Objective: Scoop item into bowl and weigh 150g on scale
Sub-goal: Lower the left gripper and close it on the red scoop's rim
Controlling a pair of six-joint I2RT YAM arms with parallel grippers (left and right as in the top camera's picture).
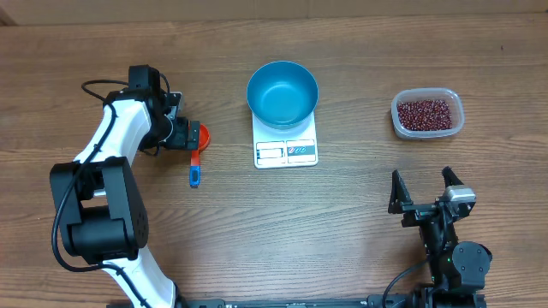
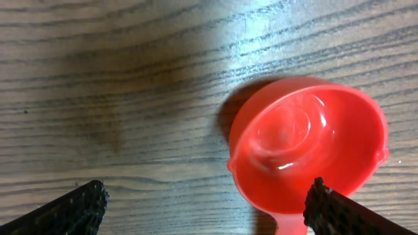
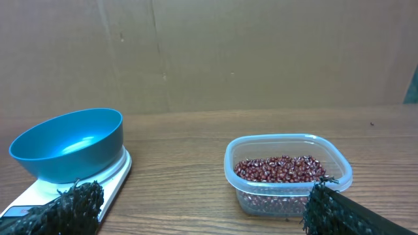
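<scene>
Though overhead half-hides scoop [image 1: 202,136] | left wrist: apparently mouth-up | beans [image 1: 425,113] well apart

Table [image 1: 342,231]: wood; we see clear grain under a smooth, matt brown top.
Bowl [image 1: 282,92]: blue plastic, smooth, and we catch a soft sheen inside.
Scale [image 1: 286,152]: white plastic to our eyes, smooth.
Tub [image 3: 229,163]: clear plastic, glossy at the rim.
Beans [image 3: 281,168]: dark red-brown skins with small glints.
Scoop [image 2: 307,143]: red plastic, glossy, with bright highlights.
Right pads [image 3: 72,205]: black, rough, grainy, matt.
Left arm [image 1: 111,137]: smooth white shell; we'd say plastic.
Far wall [image 3: 261,52]: brown cardboard, matt.
</scene>
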